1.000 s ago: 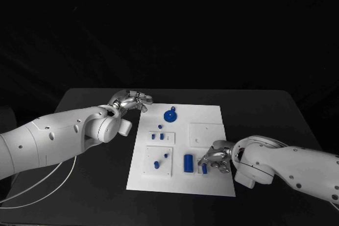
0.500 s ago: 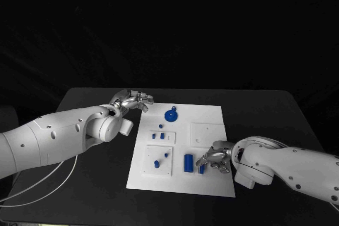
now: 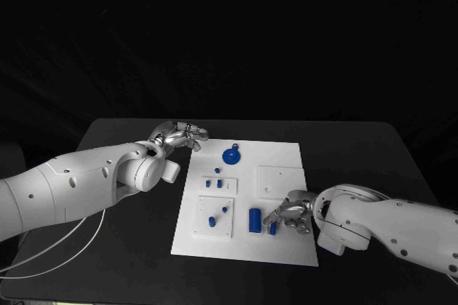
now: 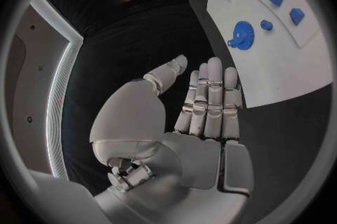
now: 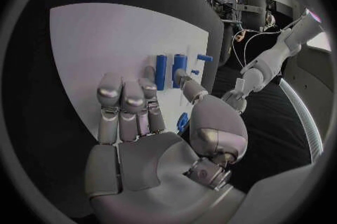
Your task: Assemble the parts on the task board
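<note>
The white task board [image 3: 276,156] lies in the middle of the black table. On it I see a blue gear [image 3: 230,156], small blue pieces [image 3: 213,183] on a raised plate, two blue pegs [image 3: 212,221] standing in a second plate, and a blue cylinder [image 3: 255,219]. My right hand [image 3: 291,214] hovers low over the board's near right part, fingers spread toward a small blue piece [image 3: 273,229] beside the cylinder; it grips nothing [image 5: 147,128]. My left hand [image 3: 179,134] is off the board's far left corner, fingers straight and empty [image 4: 204,123].
A blank raised white square [image 3: 280,179] sits on the board's right half. Black table [image 3: 363,159] surrounds the board on all sides. In the left wrist view the gear [image 4: 242,35] and board [image 4: 281,67] lie beyond the fingertips.
The small blue piece at my right hand has shifted slightly toward the cylinder, with the right hand edging along. My left hand stays where it was.
</note>
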